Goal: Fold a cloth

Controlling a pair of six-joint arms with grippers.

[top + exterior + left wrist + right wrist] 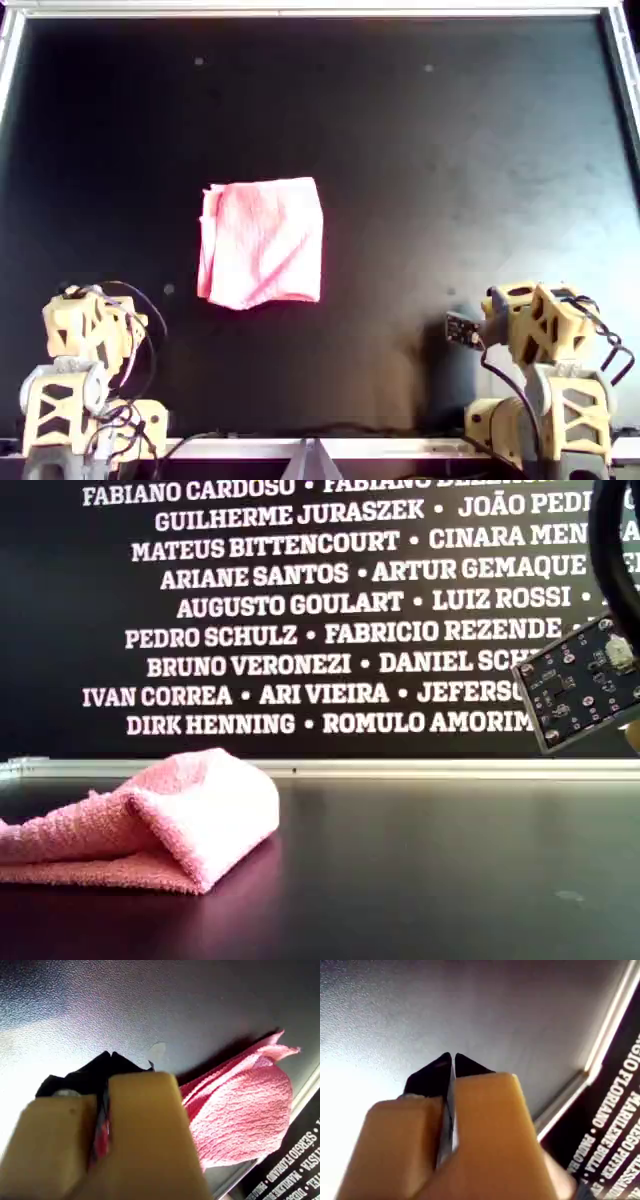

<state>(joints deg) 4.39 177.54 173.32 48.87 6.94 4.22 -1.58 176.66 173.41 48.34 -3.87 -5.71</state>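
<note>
Though partly hidden, lettered wall (330, 610) behind cloth (262, 242)

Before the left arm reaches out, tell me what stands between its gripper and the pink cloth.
Nothing visible does. The left gripper, jaws shut, looks across bare black table to the cloth, which lies folded and alone mid-table. The right gripper is off to the side.
</note>
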